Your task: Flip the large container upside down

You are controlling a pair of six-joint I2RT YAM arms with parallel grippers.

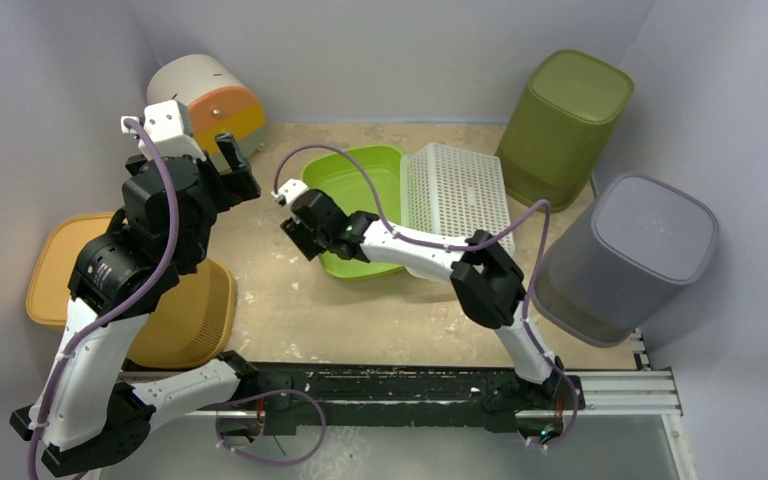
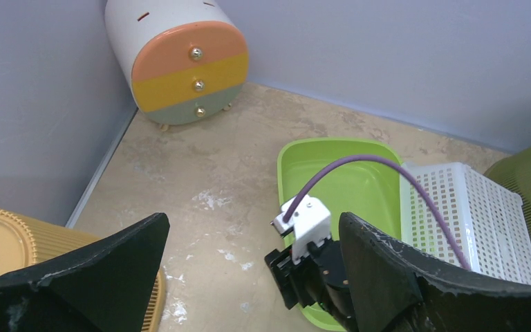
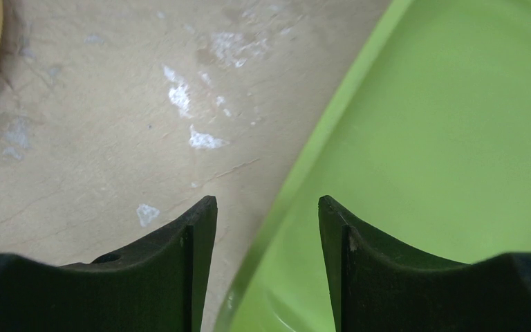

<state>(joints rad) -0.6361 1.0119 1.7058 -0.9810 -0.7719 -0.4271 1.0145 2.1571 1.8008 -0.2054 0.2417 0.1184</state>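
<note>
Inside right tool [image 3: 267,207], container [image 3: 442,138] rim

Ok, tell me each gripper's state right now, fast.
Left gripper: open, holding nothing.
Right gripper: open, jaws on either side of the green tub at its rim, not clamped on it.

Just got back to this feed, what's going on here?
The right gripper is at the left rim of the green tub, with its jaws open and straddling the edge, not clamped on it. The tub sits right way up beside a white basket. The left gripper hovers wide open above the floor, holding nothing.
</note>
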